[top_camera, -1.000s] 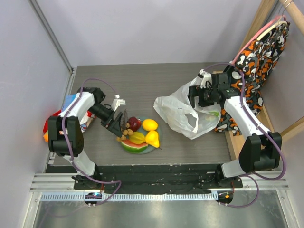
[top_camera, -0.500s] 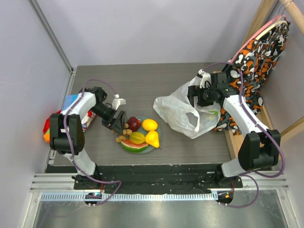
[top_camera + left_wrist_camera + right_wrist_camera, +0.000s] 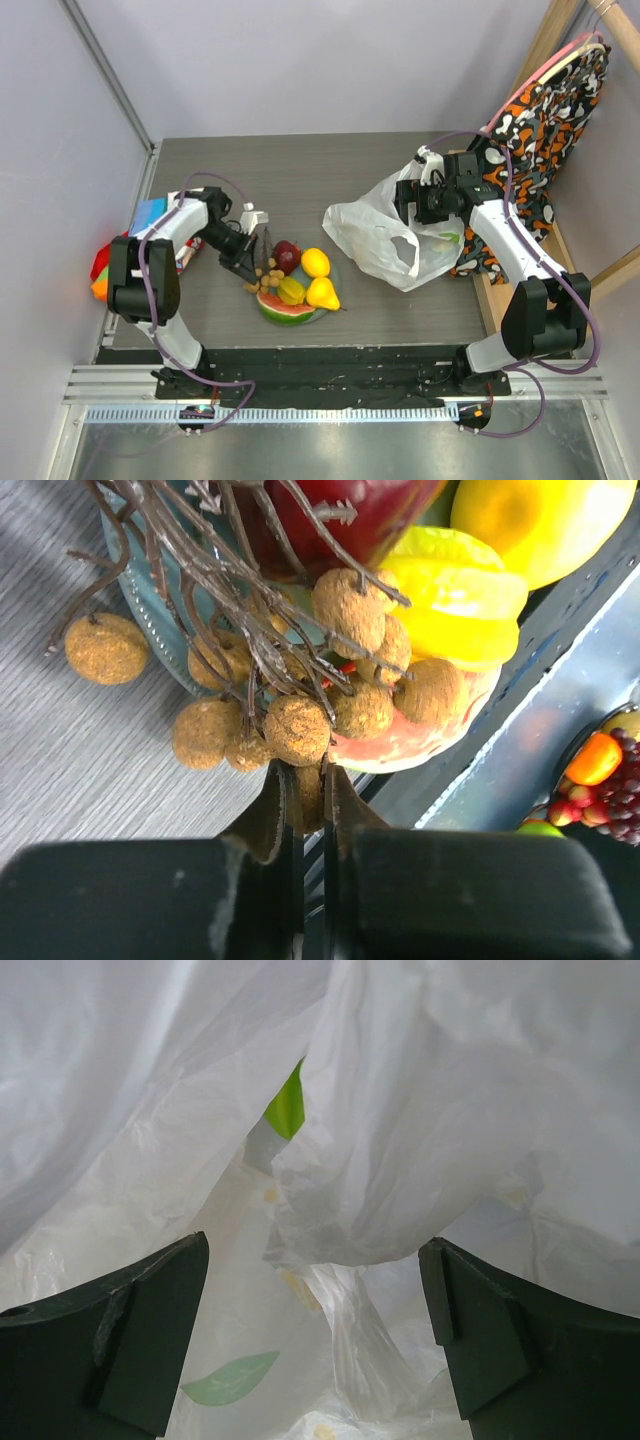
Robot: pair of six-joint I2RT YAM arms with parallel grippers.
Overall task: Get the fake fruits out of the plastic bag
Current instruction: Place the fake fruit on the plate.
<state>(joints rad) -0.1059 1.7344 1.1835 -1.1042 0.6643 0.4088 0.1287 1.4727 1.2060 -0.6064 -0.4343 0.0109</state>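
Fake fruits lie on a bluish plate (image 3: 334,279): a dark red apple (image 3: 288,256), a lemon (image 3: 316,262), a yellow pear (image 3: 322,293), a yellow-green star fruit (image 3: 290,290) and a watermelon slice (image 3: 284,309). A tan-brown bunch of little balls (image 3: 298,726) hangs over the plate's left rim (image 3: 150,632). My left gripper (image 3: 308,785) is shut on its thin stems. The plastic bag (image 3: 365,236) lies crumpled at the right. My right gripper (image 3: 315,1340) stands open inside its folds (image 3: 450,1110), holding nothing.
An orange, black and white patterned cloth (image 3: 545,110) hangs on a wooden frame at the right edge. Colourful items (image 3: 105,268) and a blue object (image 3: 148,214) sit at the table's left edge. Grey walls close in on the left and back.
My left gripper has moved in on the bunch beside the plate and shut on its thin stems. The right gripper stays open in the bag.
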